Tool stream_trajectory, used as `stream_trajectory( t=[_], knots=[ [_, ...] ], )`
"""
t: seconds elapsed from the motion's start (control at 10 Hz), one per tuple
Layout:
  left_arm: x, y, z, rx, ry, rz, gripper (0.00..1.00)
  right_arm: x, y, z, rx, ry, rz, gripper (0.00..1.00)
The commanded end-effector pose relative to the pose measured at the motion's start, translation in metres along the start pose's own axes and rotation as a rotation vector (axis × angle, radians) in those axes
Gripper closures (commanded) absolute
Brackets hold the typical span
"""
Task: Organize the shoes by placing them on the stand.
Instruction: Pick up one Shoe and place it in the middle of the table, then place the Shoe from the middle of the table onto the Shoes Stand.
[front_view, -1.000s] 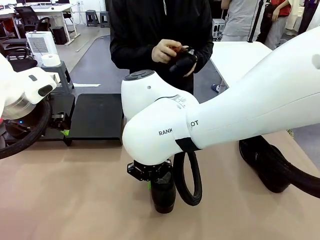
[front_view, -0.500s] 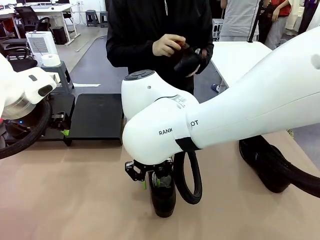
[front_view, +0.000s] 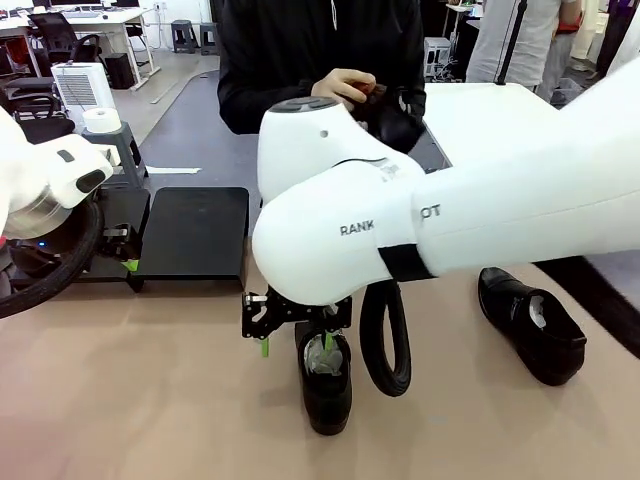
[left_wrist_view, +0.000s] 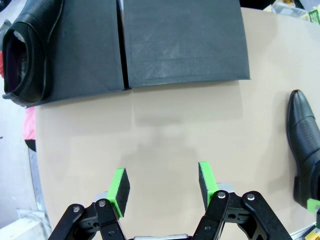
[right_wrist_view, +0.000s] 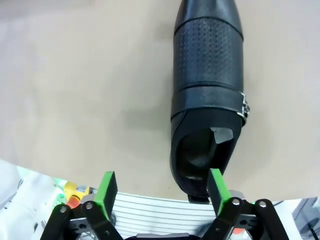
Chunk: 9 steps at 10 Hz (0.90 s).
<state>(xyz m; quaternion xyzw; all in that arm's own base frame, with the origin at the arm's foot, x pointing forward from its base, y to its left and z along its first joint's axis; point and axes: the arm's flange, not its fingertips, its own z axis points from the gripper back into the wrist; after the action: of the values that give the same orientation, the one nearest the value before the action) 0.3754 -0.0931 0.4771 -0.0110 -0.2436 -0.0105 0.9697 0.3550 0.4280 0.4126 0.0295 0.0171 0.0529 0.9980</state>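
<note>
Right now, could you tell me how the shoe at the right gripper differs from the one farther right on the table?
The middle shoe has the open right gripper just above its heel; the right-hand shoe lies clear of it. The middle shoe points straight away from the robot's side; the right-hand shoe lies at a slant. Both are glossy black, upright, off the stand.

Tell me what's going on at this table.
Shoes are being sorted onto the black stand. The right gripper hangs open at the heel end of the middle shoe, which stands on the table, and it is not gripping the shoe. The left gripper is open and empty above the table in front of the stand. The shoe on the stand sits at one end. The right-hand shoe lies on the table. The person's hands hold a dark thing, likely one more shoe.
</note>
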Motion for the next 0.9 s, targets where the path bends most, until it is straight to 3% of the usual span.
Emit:
stream_trajectory(
  t=[0.0,0.8],
  knots=[
    [0.0005,0.0027,0.0005,-0.008,-0.006,-0.005,0.28,0.0048,0.0048,-0.009,-0.021,0.009,-0.012,0.0],
    [0.0005,0.0027,0.0005,-0.008,-0.006,-0.005,0.28,0.0048,0.0048,-0.009,-0.021,0.009,-0.012,0.0]
  ],
)
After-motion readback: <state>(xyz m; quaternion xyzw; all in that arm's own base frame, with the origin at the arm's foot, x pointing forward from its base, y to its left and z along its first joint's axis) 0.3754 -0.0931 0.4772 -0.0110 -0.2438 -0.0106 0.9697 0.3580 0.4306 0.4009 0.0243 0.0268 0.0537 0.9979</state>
